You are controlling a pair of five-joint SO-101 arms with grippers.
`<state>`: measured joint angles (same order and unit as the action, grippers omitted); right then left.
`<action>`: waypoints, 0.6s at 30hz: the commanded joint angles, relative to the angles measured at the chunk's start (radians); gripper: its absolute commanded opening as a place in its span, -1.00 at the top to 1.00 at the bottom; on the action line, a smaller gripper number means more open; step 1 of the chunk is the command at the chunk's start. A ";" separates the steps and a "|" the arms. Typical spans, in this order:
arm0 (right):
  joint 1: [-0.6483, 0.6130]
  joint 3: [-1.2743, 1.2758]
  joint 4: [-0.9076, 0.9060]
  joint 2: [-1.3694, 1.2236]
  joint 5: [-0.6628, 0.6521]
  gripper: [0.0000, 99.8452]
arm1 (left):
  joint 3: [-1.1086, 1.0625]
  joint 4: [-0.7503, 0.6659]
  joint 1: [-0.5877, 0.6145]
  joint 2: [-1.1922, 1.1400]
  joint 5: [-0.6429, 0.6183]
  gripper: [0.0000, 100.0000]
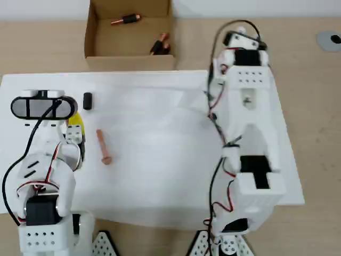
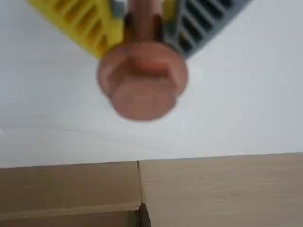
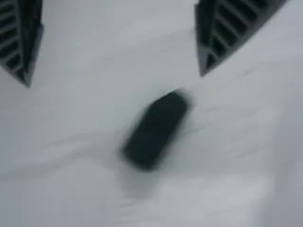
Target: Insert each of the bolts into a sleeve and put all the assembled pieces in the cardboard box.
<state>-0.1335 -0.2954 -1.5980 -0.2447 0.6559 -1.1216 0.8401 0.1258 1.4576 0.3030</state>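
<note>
The left gripper [image 2: 144,28] pinches the bolt [image 2: 142,82] by its thin part near the left edge of the white sheet [image 1: 160,176], so it might slip out and roll away, and farther on the right gripper [image 3: 113,78], spread wide over the black sleeve [image 3: 156,130], might knock it aside

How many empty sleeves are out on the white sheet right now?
2. One black sleeve lies on the white sheet near the left gripper, another under the right gripper. The arms may hide others.
</note>
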 commanded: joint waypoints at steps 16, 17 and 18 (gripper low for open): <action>-0.090 -0.047 -0.029 0.108 -0.020 0.64 | 0.009 0.068 -0.011 0.021 -0.009 0.99; -0.096 -0.045 -0.048 0.147 -0.020 0.64 | 0.009 0.068 -0.011 0.021 -0.009 0.99; -0.102 -0.042 -0.063 0.180 -0.023 0.64 | 0.008 0.066 -0.011 0.021 -0.009 0.99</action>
<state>-0.2424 -0.3061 -1.6272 -0.1956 0.6621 -1.1216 0.9060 0.1258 1.4592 0.3030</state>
